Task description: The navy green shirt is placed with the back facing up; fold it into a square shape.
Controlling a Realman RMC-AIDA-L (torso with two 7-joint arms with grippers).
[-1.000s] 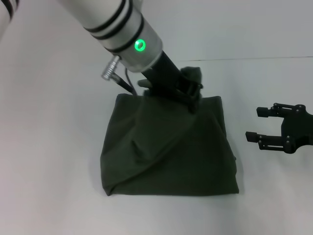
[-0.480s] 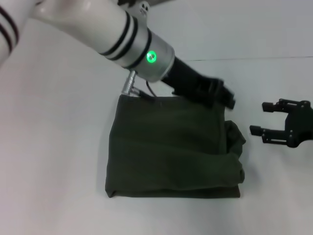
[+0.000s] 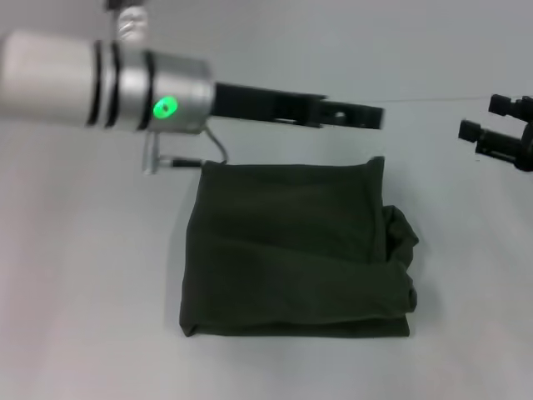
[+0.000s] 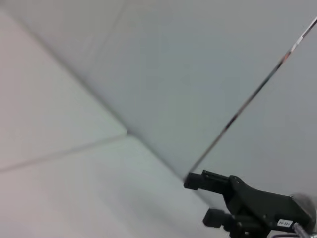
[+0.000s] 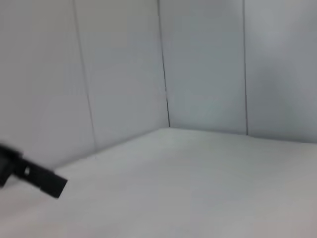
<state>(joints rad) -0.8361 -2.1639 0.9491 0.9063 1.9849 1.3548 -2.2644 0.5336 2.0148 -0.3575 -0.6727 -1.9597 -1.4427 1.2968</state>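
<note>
One shirt (image 3: 291,250), soft, floppy, light, folded near-square on counter (image 3: 83,292); lumpy bunch at 3 o'clock edge, pinch there. Left tool (image 3: 354,114) above 12 o'clock edge, empty, opening unclear. Right tool (image 3: 500,133) at 2 o'clock, spread open, empty

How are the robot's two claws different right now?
The left gripper reaches across just behind the navy green shirt; the right gripper sits off near the right edge, away from the shirt. The left one lies stretched sideways; the right one points left with fingers spread open. Both are black and hold nothing.
</note>
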